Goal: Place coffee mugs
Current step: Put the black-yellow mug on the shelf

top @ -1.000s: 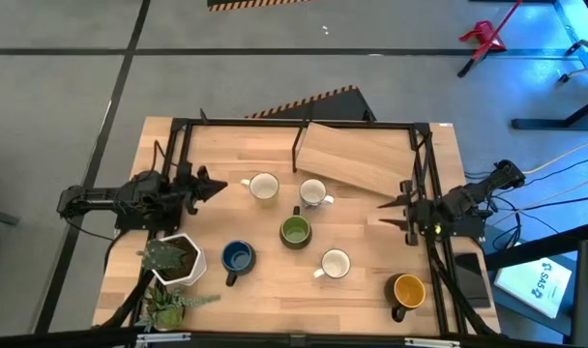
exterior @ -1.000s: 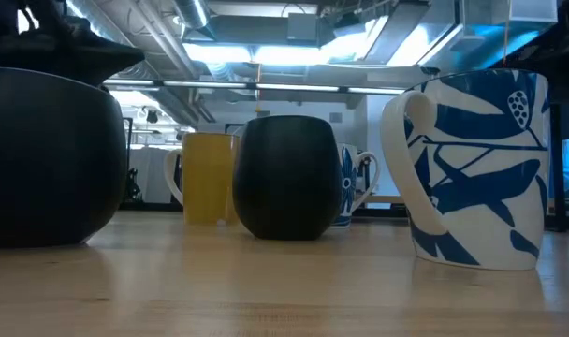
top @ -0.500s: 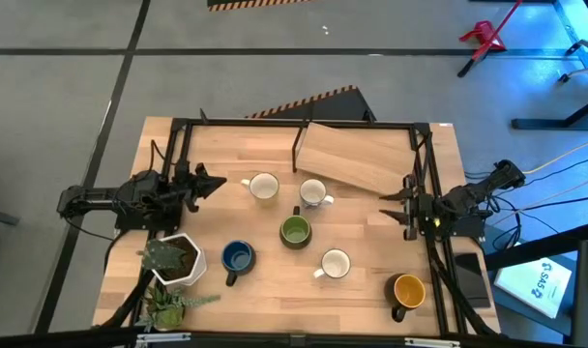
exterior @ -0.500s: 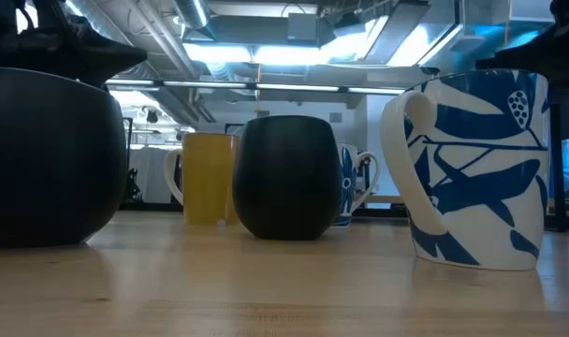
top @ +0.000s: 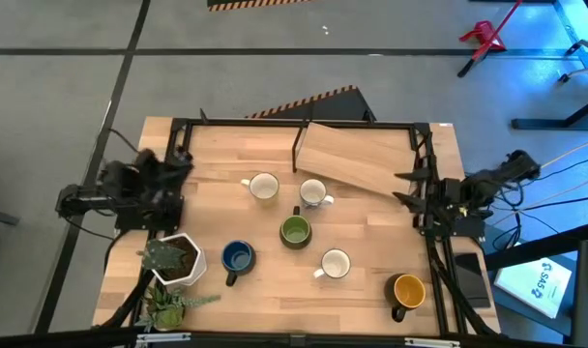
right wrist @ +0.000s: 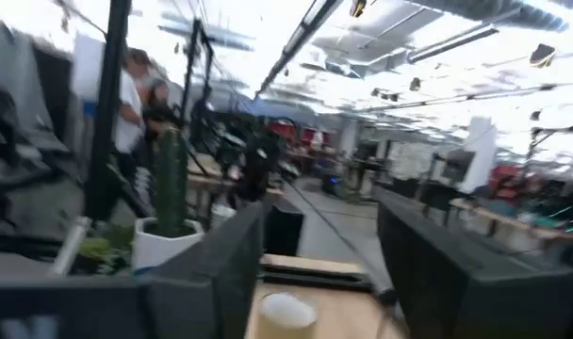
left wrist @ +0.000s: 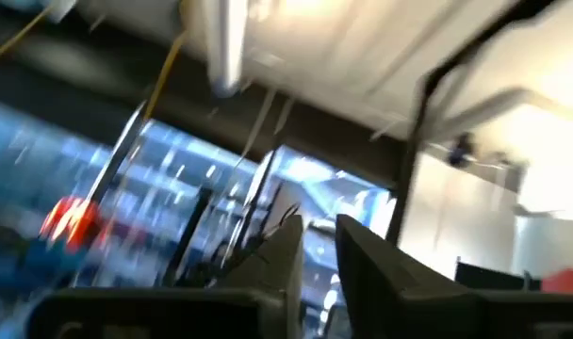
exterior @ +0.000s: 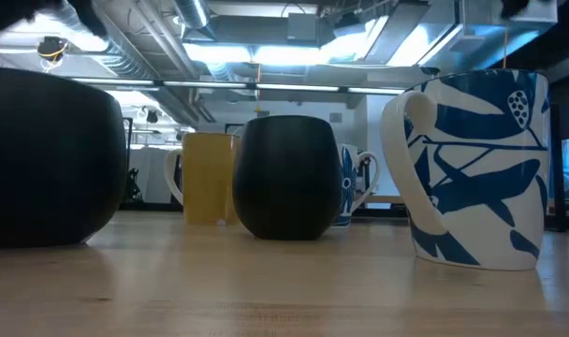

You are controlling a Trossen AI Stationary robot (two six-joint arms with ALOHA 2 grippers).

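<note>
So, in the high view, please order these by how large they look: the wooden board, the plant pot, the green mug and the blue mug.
Largest to smallest in the high view:
1. wooden board
2. white plant pot, counted with its plant
3. green mug and blue mug: these look alike, so I do not rank them.

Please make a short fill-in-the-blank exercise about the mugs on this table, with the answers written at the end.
1. The number of mugs standing on the wooden table is ____.
2. The green mug stands between the patterned white mug and the ____ mug nearer the front edge.
3. The mug beside the plant pot has the colour ____.
4. The mug with the yellow-orange inside stands on the side of the ____ arm.

Missing words: six; white; blue; right
</note>
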